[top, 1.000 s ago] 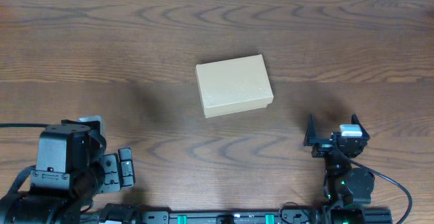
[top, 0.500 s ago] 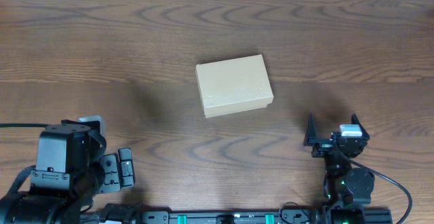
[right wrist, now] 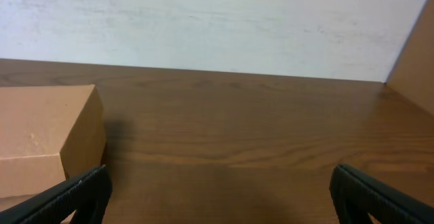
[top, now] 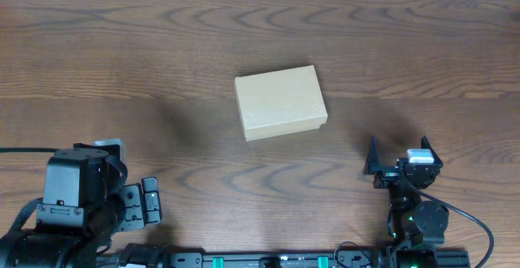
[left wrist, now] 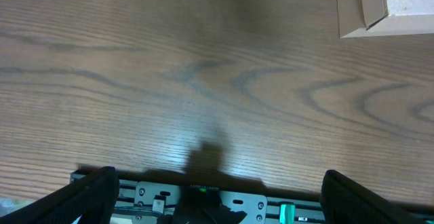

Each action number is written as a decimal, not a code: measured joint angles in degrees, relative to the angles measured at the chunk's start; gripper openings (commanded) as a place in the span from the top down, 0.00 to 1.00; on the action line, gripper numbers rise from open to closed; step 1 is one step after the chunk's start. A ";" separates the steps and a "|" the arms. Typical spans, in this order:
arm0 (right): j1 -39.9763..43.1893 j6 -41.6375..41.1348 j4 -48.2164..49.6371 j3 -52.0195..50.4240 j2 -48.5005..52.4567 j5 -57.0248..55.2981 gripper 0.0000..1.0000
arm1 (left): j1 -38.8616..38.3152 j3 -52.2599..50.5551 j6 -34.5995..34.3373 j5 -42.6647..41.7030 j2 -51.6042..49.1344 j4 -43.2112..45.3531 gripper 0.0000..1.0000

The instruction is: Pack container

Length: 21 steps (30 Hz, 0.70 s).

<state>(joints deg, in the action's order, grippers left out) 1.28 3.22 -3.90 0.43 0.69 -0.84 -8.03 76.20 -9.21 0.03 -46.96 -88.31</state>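
The container (top: 280, 101), a plain tan cardboard box with its lid down, lies in the middle of the wooden table. It also shows at the top right of the left wrist view (left wrist: 386, 7) and at the left of the right wrist view (right wrist: 47, 129). My left gripper (top: 140, 201) hovers high over the near left corner, open, with bare table between its fingers (left wrist: 91, 190). My right gripper (top: 400, 161) sits near the front right, open and empty, its left fingertip (right wrist: 68, 197) just short of the box's near corner.
A black mounting rail (top: 268, 260) with green clips runs along the table's front edge. A white wall (right wrist: 203, 20) stands behind the table's far edge. A tan panel (right wrist: 417, 54) rises at the right edge of the right wrist view.
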 measured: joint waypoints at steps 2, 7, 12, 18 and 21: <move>0.00 0.00 0.00 0.00 0.00 0.00 0.01 | 0.00 0.00 0.00 0.00 0.00 0.00 0.05; 0.00 0.00 0.00 0.00 0.00 0.00 0.01 | 0.00 0.00 0.00 0.00 0.00 -0.02 0.05; 0.00 0.00 0.00 0.00 0.00 0.02 0.01 | 0.00 0.00 0.00 -0.04 0.04 0.26 0.05; 0.00 0.00 -0.07 0.00 -0.02 0.02 0.01 | 0.00 -0.09 0.02 -2.97 0.42 21.75 0.05; 0.00 0.00 -0.07 0.00 0.00 0.02 0.01 | 0.00 -0.22 0.00 -3.96 0.39 35.04 0.05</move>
<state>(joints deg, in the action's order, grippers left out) 1.28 3.22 -3.97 0.43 0.69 -0.82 -8.03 75.99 -9.21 -3.92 -46.57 -53.28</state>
